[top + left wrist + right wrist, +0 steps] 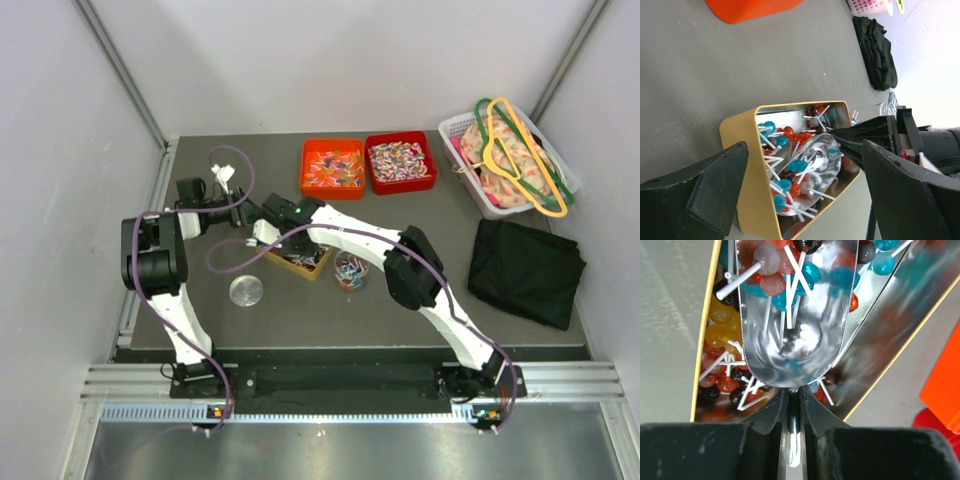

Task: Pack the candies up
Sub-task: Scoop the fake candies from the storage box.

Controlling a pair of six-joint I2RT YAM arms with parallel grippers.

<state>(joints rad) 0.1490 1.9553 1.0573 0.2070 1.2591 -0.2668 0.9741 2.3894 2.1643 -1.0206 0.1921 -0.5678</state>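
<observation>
Mid-scoop, my right gripper (794, 397) pinches the scoop (795, 340) by its handle, candies (766, 261) loaded in it over the gold tin (737, 127), left gripper (804, 150) gaping beside; next I'd lift level toward the jar (349, 270).

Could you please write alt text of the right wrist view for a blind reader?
The right gripper is shut on the handle of a metal scoop that holds a few lollipops and dips into a gold-rimmed tin of red, blue and yellow ones. An orange tray shows at the right edge.
</observation>
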